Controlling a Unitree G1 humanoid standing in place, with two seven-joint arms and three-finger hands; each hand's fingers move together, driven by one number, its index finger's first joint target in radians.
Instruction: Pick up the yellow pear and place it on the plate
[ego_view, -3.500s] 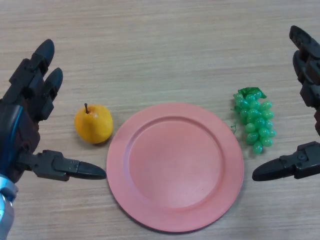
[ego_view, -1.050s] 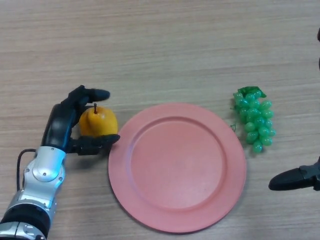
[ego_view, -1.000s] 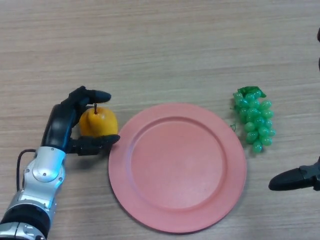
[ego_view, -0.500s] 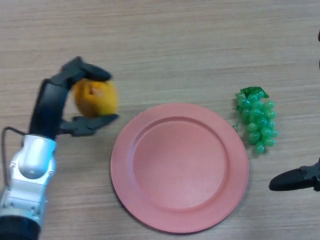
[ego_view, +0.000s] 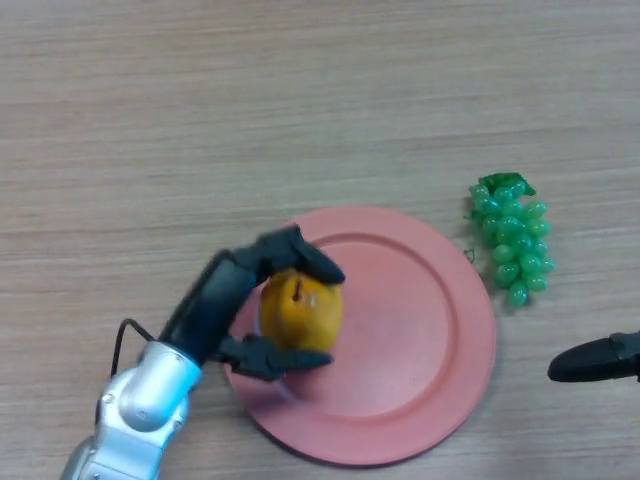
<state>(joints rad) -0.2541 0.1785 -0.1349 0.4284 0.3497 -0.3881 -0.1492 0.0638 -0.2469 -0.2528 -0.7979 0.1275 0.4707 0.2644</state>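
Woodgrain is running side to side across the tabletop (ego_view: 300, 90), a pale brown surface that is filling the whole frame; nothing of the room beyond it is showing. Sitting slightly right of centre in the lower half is a round pink plate (ego_view: 430, 330) with a raised rim. The left hand (ego_view: 215, 305) is reaching in from the lower left corner, its silver forearm trailing behind it, and its black fingers and thumb are curling round the yellow pear (ego_view: 300, 310), fingers over the top and thumb under the lower side. The pear is sitting over the left part of the plate, inside the rim in the picture, with its small dark stem pointing up; whether it is touching the plate or hanging just above it cannot be told from this angle. A bunch of green grapes (ego_view: 512, 240) with a green leaf at its top is lying on the wood just beside the plate's upper right rim. At the lower right edge only a black tip of the right hand (ego_view: 595, 360) is showing, so its grip cannot be judged.
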